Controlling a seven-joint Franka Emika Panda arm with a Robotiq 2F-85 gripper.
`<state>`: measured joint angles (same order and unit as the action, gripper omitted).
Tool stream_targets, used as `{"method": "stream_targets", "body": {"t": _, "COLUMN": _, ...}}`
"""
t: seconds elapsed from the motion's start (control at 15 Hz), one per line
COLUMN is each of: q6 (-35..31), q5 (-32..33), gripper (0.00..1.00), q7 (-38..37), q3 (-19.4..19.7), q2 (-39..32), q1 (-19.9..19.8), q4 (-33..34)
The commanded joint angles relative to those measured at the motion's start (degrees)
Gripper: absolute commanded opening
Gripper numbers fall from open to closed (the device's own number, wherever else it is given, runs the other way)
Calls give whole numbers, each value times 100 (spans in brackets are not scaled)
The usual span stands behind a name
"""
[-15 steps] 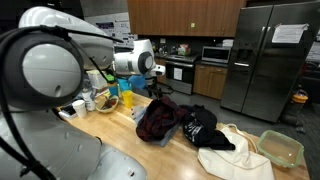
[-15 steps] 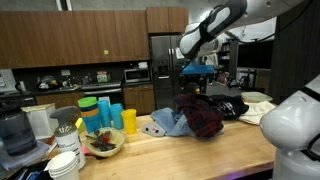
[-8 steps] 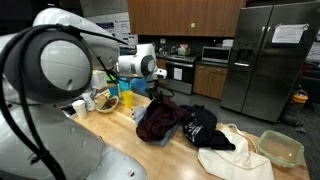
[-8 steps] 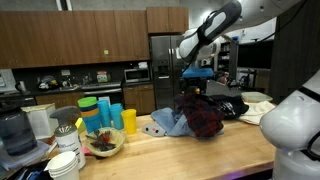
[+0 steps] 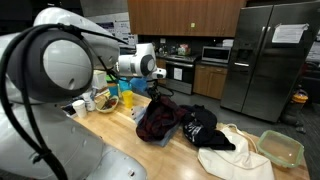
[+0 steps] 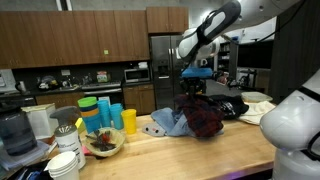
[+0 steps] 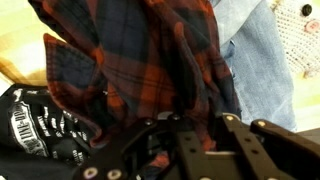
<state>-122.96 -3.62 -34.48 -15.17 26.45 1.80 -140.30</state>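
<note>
- In an exterior view the tool (image 5: pixel 156 93) hangs just above the plaid shirt (image 5: pixel 157 122), which lies crumpled on the counter (image 5: pixel 118 138) near the middle of the picture. The tool's tips are small and dark against the cloth, so their gap cannot be read here. The robot's white body hides the counter's 9 o'clock side.
- The shirt's heap seems to run longest from about 1 to 7 o'clock, though its edges are hard to trace. A black shirt (image 5: pixel 200 125) touches it at 3 o'clock. A white cloth (image 5: pixel 235 155) and a green box (image 5: pixel 280 148) lie further off, toward 4 o'clock.
- In an exterior view the tool (image 6: pixel 193 88) comes down at 12 o'clock of the plaid shirt (image 6: pixel 203 118), its tips lost in the folds. A blue cloth (image 6: pixel 165 124) shows from under the shirt at 9 o'clock, with a yellow cup (image 6: pixel 129 121) beyond it.
- In the wrist view the plaid shirt (image 7: pixel 150 60) fills most of the picture, its folds running from 11 to 5 o'clock. The tool (image 7: pixel 207 130) sits at 6 o'clock, cut off by the bottom edge. Its fingers stand either side of a fold, but I cannot tell whether they pinch it.
- Around the shirt there, the black shirt (image 7: pixel 30 130) lies at 8 o'clock, the blue cloth (image 7: pixel 262 50) at 2 o'clock and bare counter (image 7: pixel 18 55) at 9 o'clock.
</note>
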Motion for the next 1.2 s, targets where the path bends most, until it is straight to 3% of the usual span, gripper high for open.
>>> {"method": "stream_targets", "body": {"t": 0.0, "q6": 114, "q5": -18, "gripper": 0, "q7": -13, "q3": 53, "q2": 48, "q1": 93, "q4": 133}}
{"method": "stream_targets", "body": {"t": 0.53, "q6": 207, "q5": 20, "gripper": 2, "q7": 164, "q3": 70, "q2": 435, "q1": 214, "q4": 498}}
{"method": "stream_targets", "body": {"t": 1.13, "q6": 762, "q5": 554, "gripper": 2, "q7": 426, "q3": -422, "q2": 907, "q1": 314, "q4": 1391}}
